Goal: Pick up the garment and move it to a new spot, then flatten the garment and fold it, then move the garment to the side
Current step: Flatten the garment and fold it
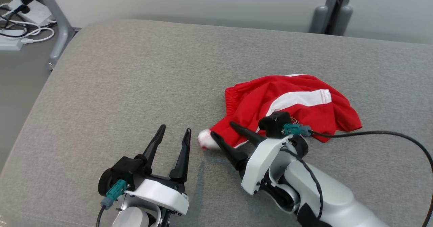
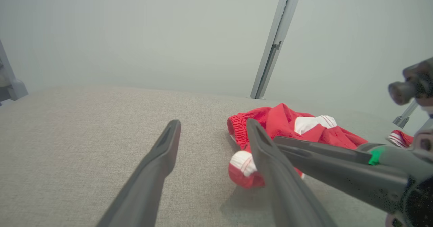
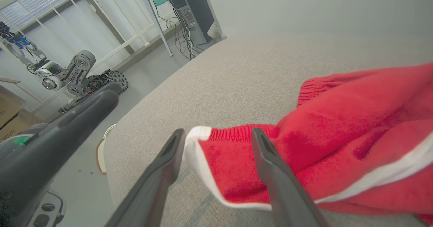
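Grey fabric (image 1: 135, 68) under garment (image 1: 291, 98), pale wall (image 1: 203, 0)

This looks like a robotics lab rather than a home or shop. The work surface is a padded table (image 1: 135, 85) covered in grey fabric, closed in by pale partition panels (image 1: 186, 0) on grey metal posts (image 1: 333, 7). A power strip and a tangle of cables (image 1: 20, 27) lie on the bare floor. Over the table reach a robot's left gripper (image 1: 175, 129) and right gripper (image 1: 222, 129), white-cased with exposed connectors. Off to one side stand a dark computer tower (image 3: 194, 14), window blinds (image 3: 30, 3), a cardboard box (image 3: 8, 118), and a jointed metal mechanism (image 3: 76, 74), possibly another robot's parts, though it is small and distorted.
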You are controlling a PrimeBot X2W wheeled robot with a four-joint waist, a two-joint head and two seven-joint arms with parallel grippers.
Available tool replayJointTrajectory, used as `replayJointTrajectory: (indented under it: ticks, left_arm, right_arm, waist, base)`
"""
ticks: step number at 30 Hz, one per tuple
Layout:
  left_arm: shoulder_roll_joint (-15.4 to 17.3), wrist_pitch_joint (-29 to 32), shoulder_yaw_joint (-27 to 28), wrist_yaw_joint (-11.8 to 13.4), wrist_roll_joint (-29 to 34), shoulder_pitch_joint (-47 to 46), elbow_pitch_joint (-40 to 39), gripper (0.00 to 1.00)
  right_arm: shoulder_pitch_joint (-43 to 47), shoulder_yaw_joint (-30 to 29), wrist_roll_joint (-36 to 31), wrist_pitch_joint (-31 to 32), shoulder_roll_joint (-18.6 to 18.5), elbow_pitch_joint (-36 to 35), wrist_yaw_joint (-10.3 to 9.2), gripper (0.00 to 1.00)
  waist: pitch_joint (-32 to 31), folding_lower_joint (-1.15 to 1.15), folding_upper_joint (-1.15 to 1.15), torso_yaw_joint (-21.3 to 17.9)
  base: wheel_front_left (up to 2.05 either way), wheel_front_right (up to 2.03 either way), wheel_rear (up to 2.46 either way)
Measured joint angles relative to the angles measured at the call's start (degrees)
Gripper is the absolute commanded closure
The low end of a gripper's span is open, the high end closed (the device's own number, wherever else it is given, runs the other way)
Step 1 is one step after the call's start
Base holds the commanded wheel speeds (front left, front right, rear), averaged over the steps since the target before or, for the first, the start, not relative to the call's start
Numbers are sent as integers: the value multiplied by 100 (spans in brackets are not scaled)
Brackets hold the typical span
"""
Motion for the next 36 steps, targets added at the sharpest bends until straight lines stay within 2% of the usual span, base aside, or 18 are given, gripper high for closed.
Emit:
replayJointTrajectory:
  ticks: [5,10,17,22,25,27,29,36]
  left_arm:
    - [5,0,107,8,23,7,-7,0]
    - [4,0,165,-8,171,13,35,0]
    - [2,0,175,-18,522,30,298,0]
    - [9,0,267,-14,739,102,615,0]
    - [56,0,315,-2,862,127,866,0]
    - [152,0,380,99,991,138,1128,0]
    - [172,0,397,91,1018,131,1200,0]
    - [302,0,214,-200,1172,86,1567,0]
  right_arm:
    - [-267,-74,9,-140,-10,356,-1,0]
    - [-354,-521,-65,-458,-18,632,0,0]
    - [14,-1547,-236,-788,-457,606,-1,0]
    - [568,-2576,-653,-840,-693,261,0,0]
    - [916,-3373,-911,-847,-632,-112,-1,0]
    - [1282,-3836,-1179,-847,-454,-387,-1,0]
    - [1408,-3973,-1327,-847,-367,-527,-1,0]
    - [1584,-4231,-1616,-810,-169,-798,-1,0]
  waist:
    - [-2,0,0,-198]
    - [-45,0,0,-474]
    - [-128,0,0,-834]
    - [-160,0,0,-1008]
    - [-169,0,0,-1102]
    - [-172,0,0,-1173]
    - [-161,0,0,-1193]
    - [-127,0,0,-1216]
  base:
    - [0,0,0]
    - [0,0,0]
    - [0,0,0]
    - [0,0,0]
    - [0,0,0]
    - [0,0,0]
    - [0,0,0]
    - [0,0,0]
